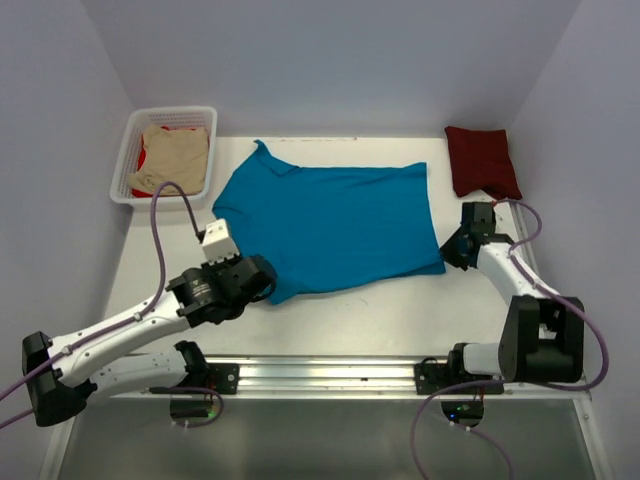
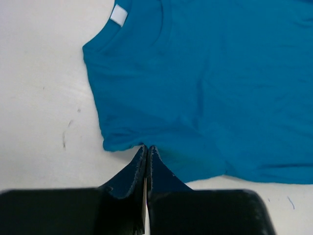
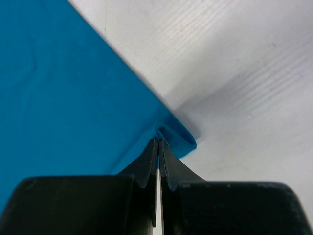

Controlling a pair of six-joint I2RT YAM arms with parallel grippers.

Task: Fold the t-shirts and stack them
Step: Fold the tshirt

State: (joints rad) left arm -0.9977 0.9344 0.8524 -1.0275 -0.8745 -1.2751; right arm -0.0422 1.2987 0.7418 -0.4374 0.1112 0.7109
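A teal-blue t-shirt point(image 1: 335, 225) lies spread flat across the middle of the white table, its white neck label point(image 2: 118, 15) toward the left. My left gripper point(image 1: 273, 289) is shut on the shirt's near-left edge, its fingertips meeting at the hem point(image 2: 146, 147). At the shirt's near-right corner my right gripper point(image 1: 447, 256) is shut, and in the right wrist view point(image 3: 159, 140) the teal cloth point(image 3: 58, 98) curls in a small fold around the tips. A dark maroon t-shirt point(image 1: 483, 160) lies folded at the far right.
A white lattice basket point(image 1: 120, 165) at the far left corner holds a beige t-shirt point(image 1: 175, 155) over a red one point(image 1: 143, 160). Lilac walls close in the table on three sides. Bare table point(image 1: 400, 320) runs between the teal shirt and the arms' mounting rail point(image 1: 330, 372).
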